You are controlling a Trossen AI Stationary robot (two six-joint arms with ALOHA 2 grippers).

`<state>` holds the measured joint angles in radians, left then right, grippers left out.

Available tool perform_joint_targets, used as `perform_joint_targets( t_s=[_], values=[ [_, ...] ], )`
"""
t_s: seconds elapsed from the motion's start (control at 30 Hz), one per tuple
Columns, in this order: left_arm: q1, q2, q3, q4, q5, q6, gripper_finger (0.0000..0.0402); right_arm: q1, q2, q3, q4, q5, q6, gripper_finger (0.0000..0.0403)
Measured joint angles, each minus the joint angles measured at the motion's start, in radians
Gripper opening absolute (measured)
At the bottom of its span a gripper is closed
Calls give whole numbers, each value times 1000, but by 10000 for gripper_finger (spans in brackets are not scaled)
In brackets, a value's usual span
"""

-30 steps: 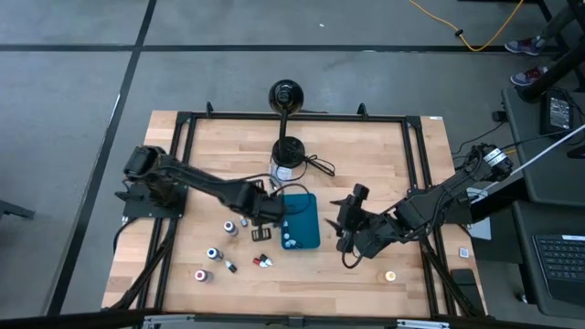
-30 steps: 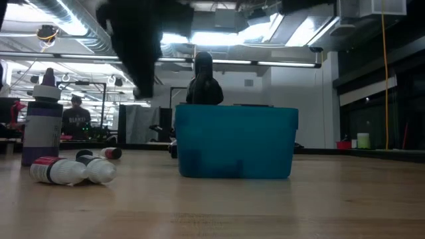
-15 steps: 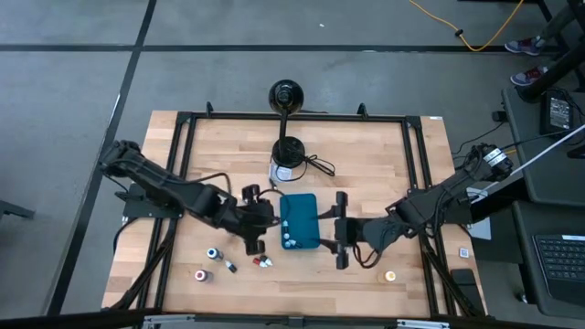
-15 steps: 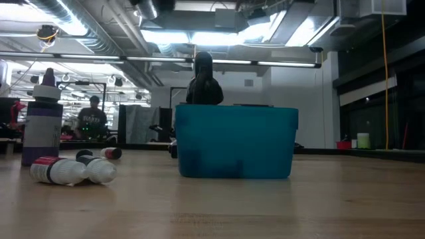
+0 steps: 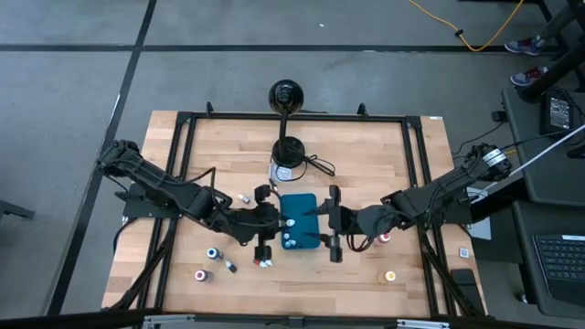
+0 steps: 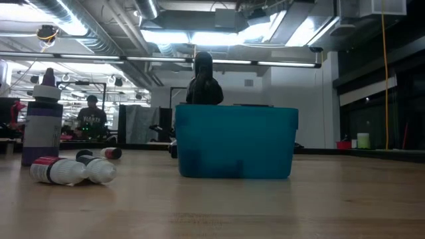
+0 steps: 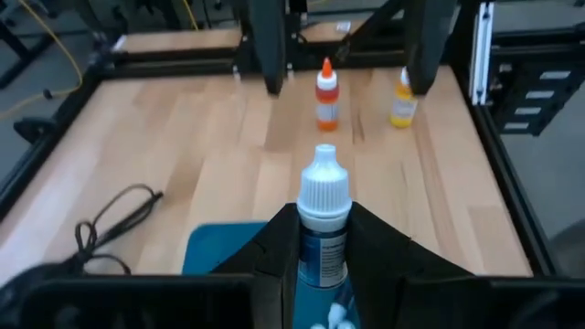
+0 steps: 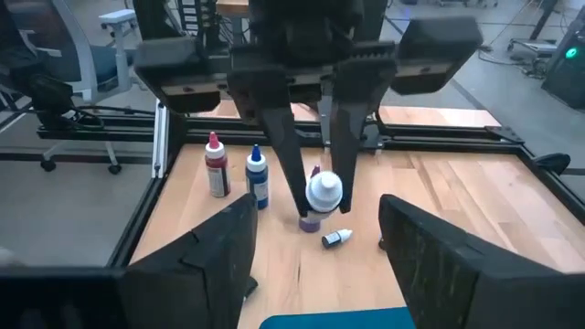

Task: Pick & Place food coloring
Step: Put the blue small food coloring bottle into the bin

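Here the left tool (image 7: 322, 265) is clamped on a small white-capped blue-labelled plastic bottle (image 7: 324, 228) above the teal rectangular tray (image 5: 300, 224). Light, stiff, probably slippery, it is best gripped at mid-body; the right tool (image 8: 315, 247) waits opposite, fingers apart

- The tray (image 5: 299, 232) sits mid-table between the left gripper (image 5: 271, 222) and the right gripper (image 5: 331, 236)
- A bottle (image 7: 324, 224) sits between the left gripper's fingers, over the tray's left edge
- Loose bottles (image 5: 212, 253) lie left of the tray; two more (image 5: 389, 275) stand to its right
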<state>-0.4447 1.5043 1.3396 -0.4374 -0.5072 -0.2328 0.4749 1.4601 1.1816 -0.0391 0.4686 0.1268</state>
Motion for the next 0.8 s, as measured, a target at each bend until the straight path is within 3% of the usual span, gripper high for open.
perform_joint_targets(
  t_s=[0.63,0.8],
  values=[
    [48,0,0,90,25,106,68,-41,20,1,26,-1,-42,230],
    [48,0,0,90,25,108,68,-50,20,1,27,0,-34,199]
  ],
)
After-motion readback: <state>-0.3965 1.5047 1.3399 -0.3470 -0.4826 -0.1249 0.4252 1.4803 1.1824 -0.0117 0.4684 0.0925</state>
